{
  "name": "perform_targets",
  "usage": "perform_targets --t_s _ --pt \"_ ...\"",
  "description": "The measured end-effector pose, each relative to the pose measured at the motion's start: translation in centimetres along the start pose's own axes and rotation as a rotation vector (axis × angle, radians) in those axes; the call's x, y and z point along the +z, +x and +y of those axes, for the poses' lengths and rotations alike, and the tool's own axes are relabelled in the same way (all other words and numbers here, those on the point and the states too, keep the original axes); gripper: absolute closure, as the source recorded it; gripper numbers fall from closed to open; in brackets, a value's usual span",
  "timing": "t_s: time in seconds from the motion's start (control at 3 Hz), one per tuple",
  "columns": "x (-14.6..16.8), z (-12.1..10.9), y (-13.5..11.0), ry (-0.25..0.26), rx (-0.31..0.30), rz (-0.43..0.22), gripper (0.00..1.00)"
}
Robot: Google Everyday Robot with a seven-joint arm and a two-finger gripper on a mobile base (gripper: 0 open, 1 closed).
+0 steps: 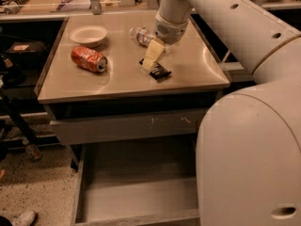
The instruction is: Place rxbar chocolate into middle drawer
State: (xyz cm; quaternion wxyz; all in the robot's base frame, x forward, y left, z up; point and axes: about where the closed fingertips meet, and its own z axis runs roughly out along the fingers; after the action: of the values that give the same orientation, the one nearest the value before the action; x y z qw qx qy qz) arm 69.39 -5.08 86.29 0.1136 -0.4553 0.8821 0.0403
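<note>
Tool [149, 64] sits down at the chocolate bar [160, 71] on the tabletop [122, 84]; open or closed, can't tell. Middle drawer [136, 199] open below. Red can [89, 59] at left.

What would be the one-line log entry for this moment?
hand: at rxbar chocolate on tabletop | middle drawer: open | placement: not yet done
</note>
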Motion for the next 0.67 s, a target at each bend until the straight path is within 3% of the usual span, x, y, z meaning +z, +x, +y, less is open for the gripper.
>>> perform_targets --t_s 0.67 --pt "3.1 1.1 -0.4 -0.04 -0.001 0.037 0.0"
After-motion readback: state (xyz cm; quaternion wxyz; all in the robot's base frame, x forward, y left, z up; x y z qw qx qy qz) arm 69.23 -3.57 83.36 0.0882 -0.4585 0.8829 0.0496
